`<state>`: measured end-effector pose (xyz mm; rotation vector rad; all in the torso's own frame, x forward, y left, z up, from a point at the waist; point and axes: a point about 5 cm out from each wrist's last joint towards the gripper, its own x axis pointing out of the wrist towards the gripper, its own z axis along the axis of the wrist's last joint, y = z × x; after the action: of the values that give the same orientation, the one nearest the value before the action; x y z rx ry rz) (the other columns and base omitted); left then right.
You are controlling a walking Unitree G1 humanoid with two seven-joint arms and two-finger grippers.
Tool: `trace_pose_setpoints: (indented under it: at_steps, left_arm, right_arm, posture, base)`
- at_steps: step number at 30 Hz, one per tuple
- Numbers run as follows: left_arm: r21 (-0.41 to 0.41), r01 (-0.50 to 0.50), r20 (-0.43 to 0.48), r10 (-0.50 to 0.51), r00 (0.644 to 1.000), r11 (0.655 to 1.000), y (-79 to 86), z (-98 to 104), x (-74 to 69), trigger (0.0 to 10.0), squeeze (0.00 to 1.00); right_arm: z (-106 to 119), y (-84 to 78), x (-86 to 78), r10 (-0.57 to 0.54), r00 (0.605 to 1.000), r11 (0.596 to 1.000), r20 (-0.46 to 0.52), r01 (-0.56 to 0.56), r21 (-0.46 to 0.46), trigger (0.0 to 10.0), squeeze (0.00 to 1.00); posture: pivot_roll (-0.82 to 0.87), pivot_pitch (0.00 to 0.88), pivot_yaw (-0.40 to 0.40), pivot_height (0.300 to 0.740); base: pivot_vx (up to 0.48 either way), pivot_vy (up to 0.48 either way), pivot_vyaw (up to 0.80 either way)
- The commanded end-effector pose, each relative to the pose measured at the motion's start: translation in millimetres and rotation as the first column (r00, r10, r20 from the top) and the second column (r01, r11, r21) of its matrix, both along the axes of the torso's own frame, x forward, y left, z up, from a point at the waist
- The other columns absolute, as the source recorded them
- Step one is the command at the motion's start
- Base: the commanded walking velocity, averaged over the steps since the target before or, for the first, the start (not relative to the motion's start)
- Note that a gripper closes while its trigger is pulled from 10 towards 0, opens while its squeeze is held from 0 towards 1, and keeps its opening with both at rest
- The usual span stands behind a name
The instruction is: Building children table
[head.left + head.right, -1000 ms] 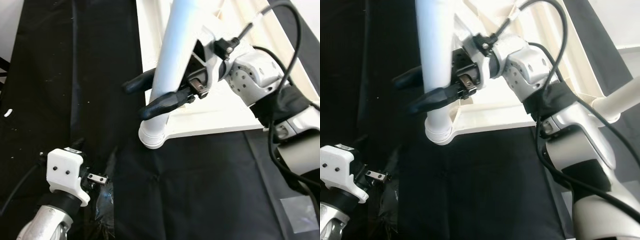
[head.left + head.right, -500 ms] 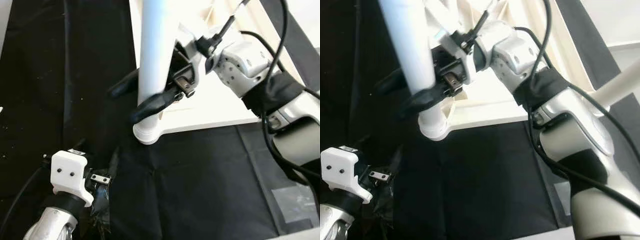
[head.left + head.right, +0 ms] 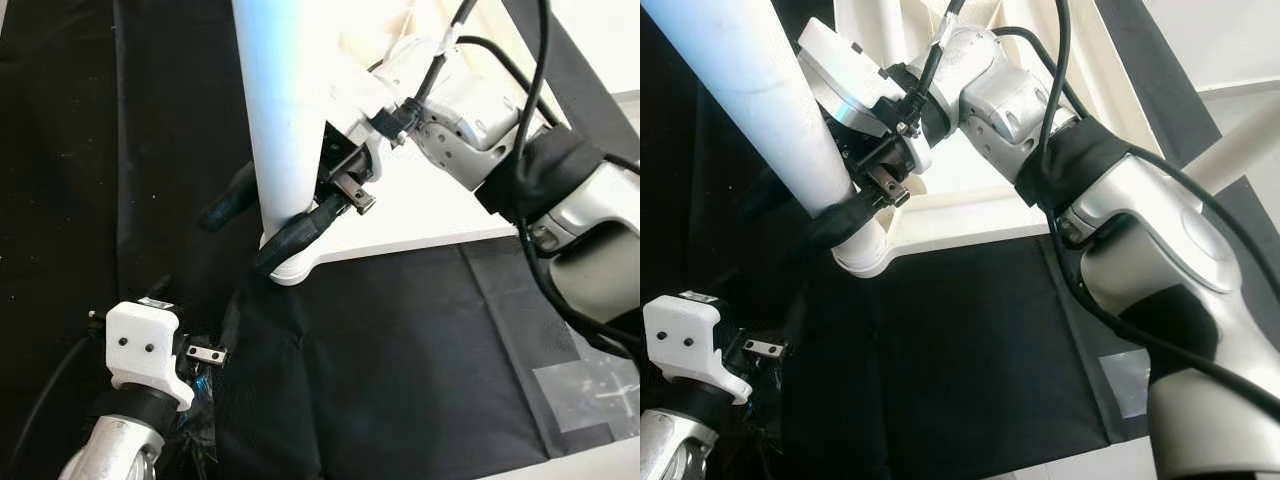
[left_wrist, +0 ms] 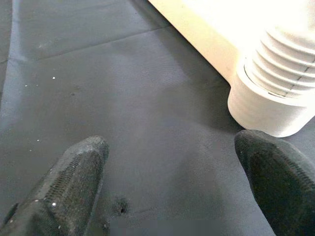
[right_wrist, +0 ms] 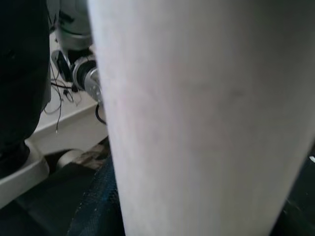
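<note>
The right gripper is clamped round the leg — its foot apparently seated in the tabletop's corner socket. Next: twist it home. The left gripper hovers open, empty.

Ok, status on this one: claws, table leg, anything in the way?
Right claw shut on the leg, its foot in the tabletop corner socket. Left claw open, low over the black cloth by that socket. Nothing in the way.
</note>
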<state>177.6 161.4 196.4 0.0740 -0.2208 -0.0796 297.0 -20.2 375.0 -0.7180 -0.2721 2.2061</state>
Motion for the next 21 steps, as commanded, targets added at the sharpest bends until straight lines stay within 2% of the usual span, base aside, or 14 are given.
trace_pose_setpoints:
  at_steps: [1,3,4,5,6,21]
  left_arm:
    - [0.002,-0.002,-0.009,0.002,1.0,1.0,-0.9,-2,-3.3,10.0,0.0]
    - [0.002,-0.003,-0.009,0.003,1.0,1.0,-1.2,-2,-3.3,10.0,0.0]
    - [0.002,-0.003,-0.008,0.003,1.0,1.0,-1.4,-2,-3.4,10.0,0.0]
    - [0.002,-0.003,-0.008,0.003,1.0,1.0,-1.4,-2,-3.4,10.0,0.0]
    - [0.002,-0.004,-0.009,0.005,1.0,1.0,-1.4,-2,-3.6,10.0,0.0]
    - [-0.005,-0.01,-0.011,0.01,1.0,1.0,-1.1,-3,-3.8,10.0,0.0]
  right_arm:
    - [-41,-4.3,15.5,-0.09,0.992,0.986,-0.087,0.077,-0.148,0.0,0.0]
    - [-41,-2.6,17.9,-0.101,0.988,0.988,-0.12,0.086,-0.125,0.0,0.0]
    - [-41,-1.3,20.7,-0.113,0.982,0.99,-0.151,0.098,-0.106,2.2,0.0]
    - [-41,-1.3,20.7,-0.113,0.982,0.99,-0.151,0.098,-0.106,2.2,0.0]
    - [-43,-0.4,23.9,-0.128,0.976,0.989,-0.174,0.113,-0.092,10.0,0.0]
    - [-46,0.1,36.7,-0.226,0.946,0.972,-0.231,0.202,-0.123,10.0,0.0]
  posture:
    - [-0.02,0.494,-0.073,0.74]
    - [-0.02,0.494,-0.073,0.74]
    - [-0.02,0.495,-0.072,0.74]
    - [-0.02,0.495,-0.072,0.74]
    - [-0.02,0.497,-0.07,0.74]
    - [-0.02,0.499,-0.076,0.74]
  base:
    - [0.0,0.0,0.0]
    - [0.0,0.0,0.0]
    - [0.0,0.0,0.0]
    - [0.0,0.0,0.0]
    - [0.0,0.0,0.0]
    - [0.0,0.0,0.0]
